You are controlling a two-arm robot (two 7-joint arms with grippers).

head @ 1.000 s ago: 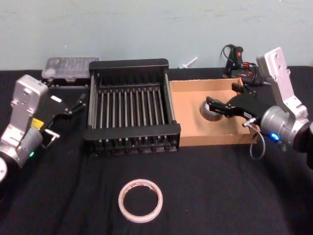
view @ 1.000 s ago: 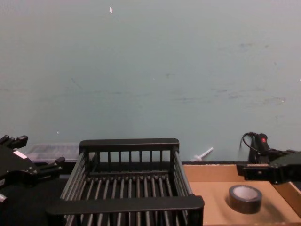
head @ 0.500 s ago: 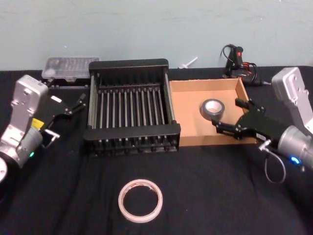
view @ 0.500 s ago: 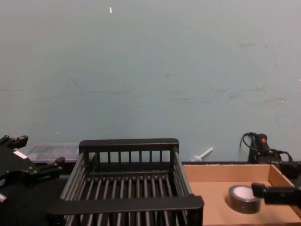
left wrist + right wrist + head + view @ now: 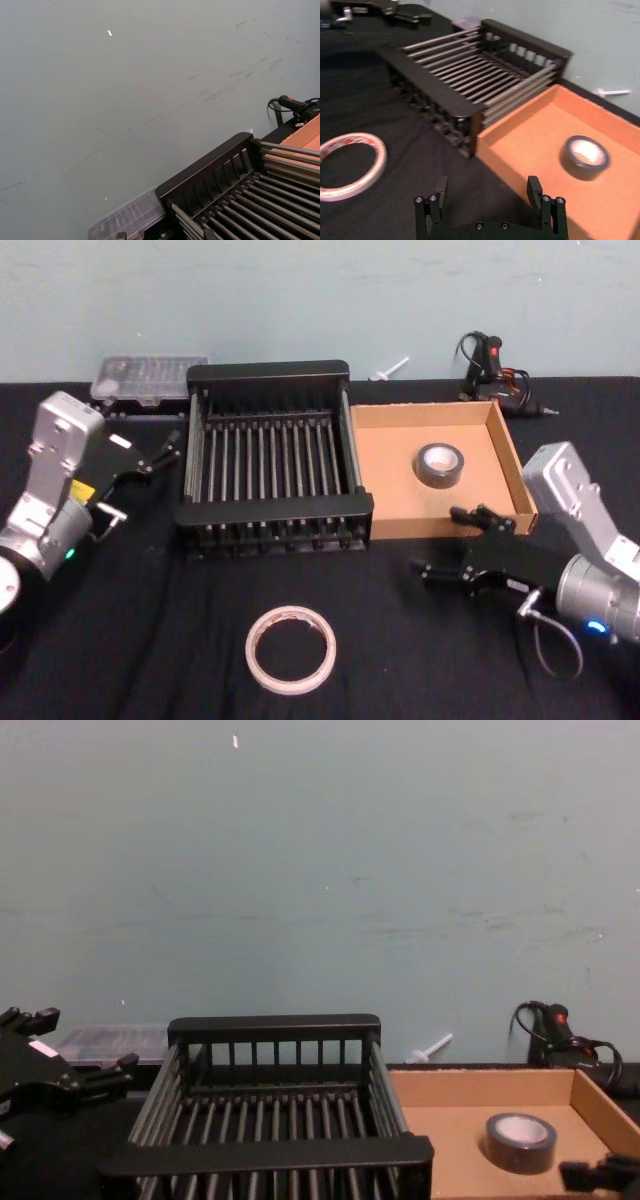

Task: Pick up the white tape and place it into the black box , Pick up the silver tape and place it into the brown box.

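Observation:
The white tape (image 5: 290, 648) lies flat on the black cloth near the table's front, also seen as the white tape (image 5: 350, 165) in the right wrist view. The silver tape (image 5: 440, 463) lies flat inside the brown box (image 5: 430, 412), with nothing touching it (image 5: 584, 156) (image 5: 520, 1142). The black box (image 5: 275, 508) stands empty just left of the brown box (image 5: 530, 140). My right gripper (image 5: 435, 540) hovers open and empty in front of the brown box, to the right of the white tape. My left gripper (image 5: 145, 478) rests open beside the black box's left wall.
A clear plastic case (image 5: 150, 375) sits behind the black box at the back left. A glue gun with cables (image 5: 485, 355) lies behind the brown box. A small white item (image 5: 390, 367) lies by the wall. Black cloth spreads around the white tape.
My right gripper has pulled back out of the brown box toward the table's front, leaving the silver tape lying inside. The left arm has stayed put.

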